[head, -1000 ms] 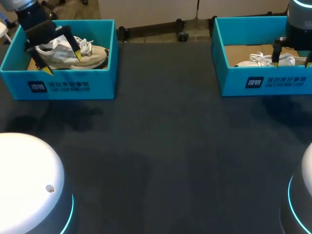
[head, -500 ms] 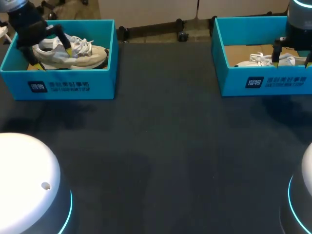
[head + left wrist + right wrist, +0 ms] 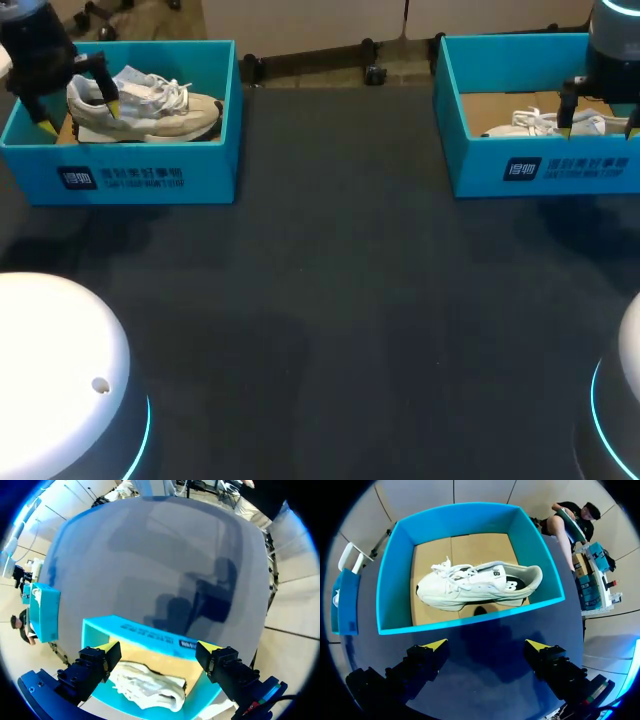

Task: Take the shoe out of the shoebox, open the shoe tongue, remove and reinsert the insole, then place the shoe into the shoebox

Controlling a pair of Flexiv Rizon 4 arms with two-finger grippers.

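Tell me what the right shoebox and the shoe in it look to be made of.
The right shoebox looks like cardboard: matte turquoise walls, a bare brown floor with a fold seam. The shoe seems to be white leather or synthetic, in smooth stitched panels, with cord-like fabric laces and a dark lining; which of the two cannot be told.

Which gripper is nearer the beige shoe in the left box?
Left. The left gripper hangs over the heel end of the beige shoe; the right gripper is above the front wall of the other shoebox.
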